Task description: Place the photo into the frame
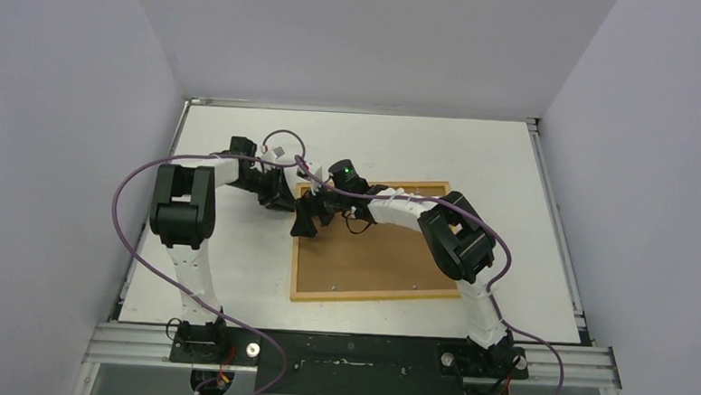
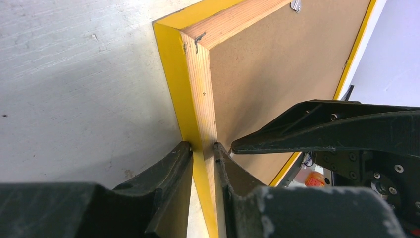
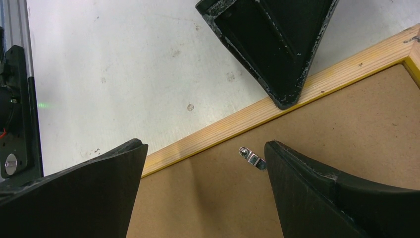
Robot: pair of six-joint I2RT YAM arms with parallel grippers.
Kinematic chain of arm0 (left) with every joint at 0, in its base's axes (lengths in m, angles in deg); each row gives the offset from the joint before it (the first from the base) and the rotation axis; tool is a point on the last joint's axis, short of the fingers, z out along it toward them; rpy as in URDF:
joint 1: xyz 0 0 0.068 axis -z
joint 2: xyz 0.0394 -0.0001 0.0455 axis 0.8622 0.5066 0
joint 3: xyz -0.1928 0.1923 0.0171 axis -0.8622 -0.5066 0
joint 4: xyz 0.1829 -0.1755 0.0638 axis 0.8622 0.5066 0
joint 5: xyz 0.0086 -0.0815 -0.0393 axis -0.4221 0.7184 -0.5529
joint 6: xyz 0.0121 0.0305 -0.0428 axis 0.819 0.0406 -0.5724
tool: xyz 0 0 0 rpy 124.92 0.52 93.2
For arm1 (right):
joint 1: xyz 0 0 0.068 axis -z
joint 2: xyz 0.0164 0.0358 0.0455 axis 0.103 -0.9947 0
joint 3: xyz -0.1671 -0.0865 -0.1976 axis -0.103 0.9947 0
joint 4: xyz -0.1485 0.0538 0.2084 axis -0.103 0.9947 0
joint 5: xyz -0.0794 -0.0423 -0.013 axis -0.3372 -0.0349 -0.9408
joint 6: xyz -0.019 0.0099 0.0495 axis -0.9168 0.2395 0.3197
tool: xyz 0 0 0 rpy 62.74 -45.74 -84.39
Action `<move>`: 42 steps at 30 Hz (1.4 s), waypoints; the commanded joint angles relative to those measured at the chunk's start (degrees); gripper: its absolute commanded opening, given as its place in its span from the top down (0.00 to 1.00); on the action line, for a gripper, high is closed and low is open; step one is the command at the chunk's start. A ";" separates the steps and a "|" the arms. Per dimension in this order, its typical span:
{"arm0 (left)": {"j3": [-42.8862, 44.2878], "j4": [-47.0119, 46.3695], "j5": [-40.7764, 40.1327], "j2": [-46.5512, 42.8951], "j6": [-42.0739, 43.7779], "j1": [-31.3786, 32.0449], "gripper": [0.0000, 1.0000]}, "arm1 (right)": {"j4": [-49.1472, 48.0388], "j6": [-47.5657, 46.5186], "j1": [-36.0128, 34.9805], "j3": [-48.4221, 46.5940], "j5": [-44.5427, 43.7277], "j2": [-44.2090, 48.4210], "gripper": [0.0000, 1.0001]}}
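**At the far left corner of the frame (image 1: 369,295): closing up, probably**

Lies back up on the table (image 3: 124,59), brown backing panel (image 3: 337,129) seated inside. No photo in sight, perhaps beneath. Left gripper (image 2: 203,148) narrowly parted, astride the left rail; gripping or merely touching, impossible to tell. Right gripper (image 3: 205,145) spread wide, empty, poised over a metal clip (image 3: 251,157). Next, likely: steady the rail, work that clip home.

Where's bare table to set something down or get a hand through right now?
Free: far strip of the table between the frame and back wall; right strip between frame and table edge; near-left patch between left arm and frame. Crowded: frame's far-left corner, where the right arm meets the left.
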 commanded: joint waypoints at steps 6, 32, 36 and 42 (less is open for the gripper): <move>1.46 2.36 -4.03 0.68 1.74 1.06 0.84 | -2.74 -1.15 -0.52 -0.43 -0.38 0.68 0.08; -0.09 0.87 -5.55 -0.13 0.39 1.32 0.87 | -4.51 1.65 -2.41 8.05 -1.87 6.06 0.12; -0.05 0.78 -5.63 -0.52 0.39 1.26 0.88 | -4.28 1.93 -3.06 8.08 -1.70 6.32 0.13; 0.00 0.53 -5.72 -0.85 0.22 1.27 0.88 | -4.65 2.91 -4.13 8.38 -1.64 6.56 0.13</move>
